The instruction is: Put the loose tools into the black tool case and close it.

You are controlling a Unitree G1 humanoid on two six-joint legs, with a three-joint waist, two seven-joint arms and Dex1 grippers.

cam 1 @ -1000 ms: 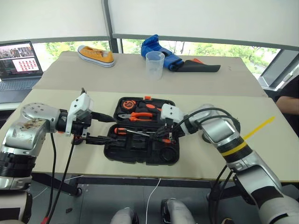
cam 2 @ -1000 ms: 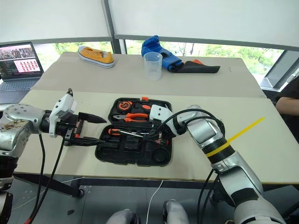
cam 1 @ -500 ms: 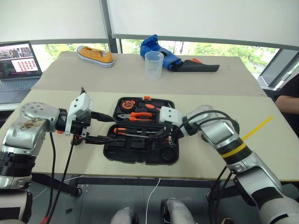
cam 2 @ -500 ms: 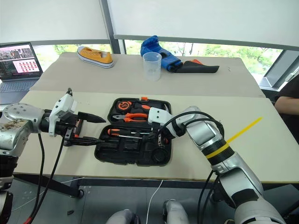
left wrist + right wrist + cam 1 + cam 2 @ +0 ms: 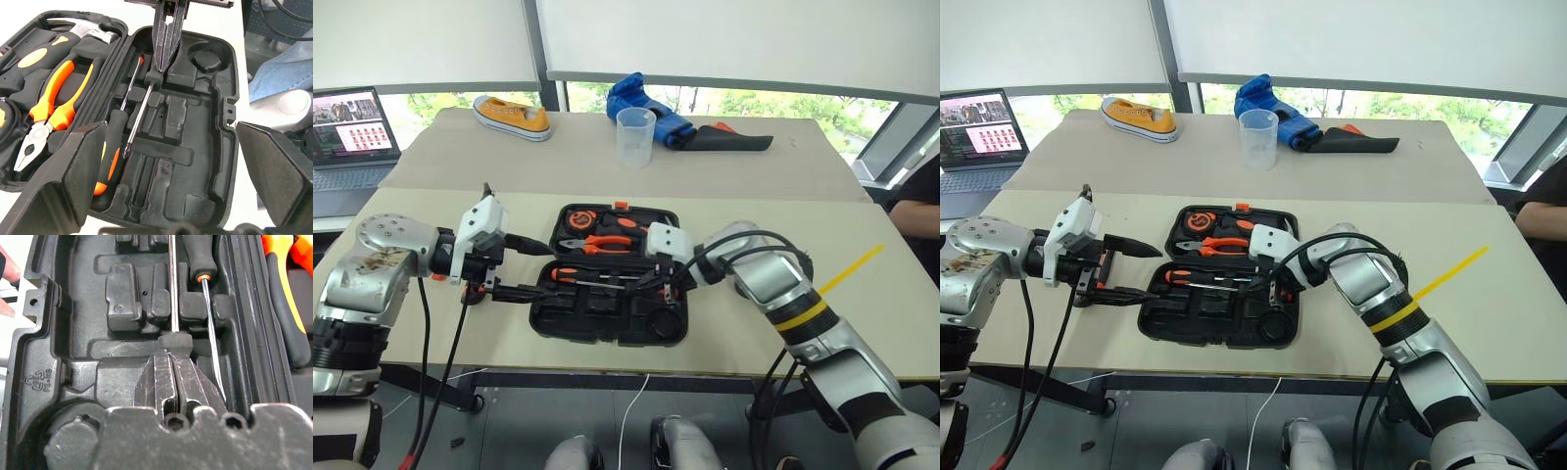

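Over the near half of the black tool case (image 5: 610,289), which is lying open toward the tabletop's near edge, the right gripper (image 5: 165,46) is sitting with its jaws pressed together, tips right at the black front end of a screwdriver's handle. Whether the tips are pinching that end or only touching it, I cannot tell. The screwdriver's long axis is running along the case's length, its thin steel shaft pointing away from the right gripper toward the case's left end, so the shaft is lying straight ahead of the closed tips and in line with them. It is resting across the moulded ridges rather than sunk in a slot, I judge. A second screwdriver (image 5: 108,155), rubbery black with orange inlay, is lying just beside it, nearer the hinge.

The left gripper (image 5: 521,266) is hovering at the case's left end with its fingers spread wide and holding nothing; the right arm is clearly the nearer one to the handle.

The case is hard matte black plastic with blocky ribs and a round recess. Glossy orange-handled pliers (image 5: 51,110), a tape measure and a hammer are filling the far half.
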